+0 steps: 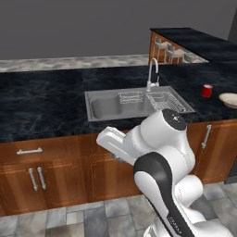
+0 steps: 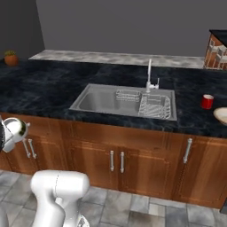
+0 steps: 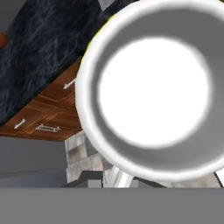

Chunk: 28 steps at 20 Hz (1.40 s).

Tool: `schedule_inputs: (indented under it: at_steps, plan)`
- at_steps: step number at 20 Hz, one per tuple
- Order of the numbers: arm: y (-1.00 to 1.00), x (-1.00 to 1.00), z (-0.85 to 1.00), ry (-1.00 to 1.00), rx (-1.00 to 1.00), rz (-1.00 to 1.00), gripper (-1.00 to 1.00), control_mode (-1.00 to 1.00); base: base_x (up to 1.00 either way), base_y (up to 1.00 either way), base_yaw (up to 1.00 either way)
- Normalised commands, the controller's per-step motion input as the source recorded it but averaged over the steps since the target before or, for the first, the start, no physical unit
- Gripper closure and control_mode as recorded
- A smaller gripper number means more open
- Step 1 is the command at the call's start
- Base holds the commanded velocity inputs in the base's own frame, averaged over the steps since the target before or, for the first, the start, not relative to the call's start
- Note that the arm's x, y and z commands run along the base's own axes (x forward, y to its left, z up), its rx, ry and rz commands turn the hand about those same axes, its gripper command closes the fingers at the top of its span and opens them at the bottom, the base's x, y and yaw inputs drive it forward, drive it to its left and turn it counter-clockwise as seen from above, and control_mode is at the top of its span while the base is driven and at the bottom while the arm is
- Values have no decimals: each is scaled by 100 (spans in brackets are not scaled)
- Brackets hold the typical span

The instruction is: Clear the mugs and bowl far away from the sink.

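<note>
While the pincer pinches it, the white mug [image 3: 153, 92] sits directly ahead.

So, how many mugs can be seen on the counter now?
1. The red mug stands on the counter, right of the sink, with the bowl to its right. A white round object fills the hand view; it may be the second mug.

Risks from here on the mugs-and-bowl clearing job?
1. The red mug and bowl sit close together right of the sink; reaching for one may knock the other.
2. A white round thing sits right before the hand camera, so aiming may be poor.
</note>
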Motion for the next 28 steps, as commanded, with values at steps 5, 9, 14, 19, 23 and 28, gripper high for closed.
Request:
schedule_inputs:
  at_steps: [5,9,14,19,23,28]
  plan:
    - [0,0,0,0,0,0,100,100,-17,0,13]
    - [0,0,0,0,0,0,100,100,-1,0,18]
    - [0,0,0,0,0,0,100,100,0,0,21]
    - [0,0,0,0,0,0,100,100,0,0,25]
    - [0,0,0,0,0,0,100,100,0,0,26]
    - [0,0,0,0,0,0,100,100,0,0,27]
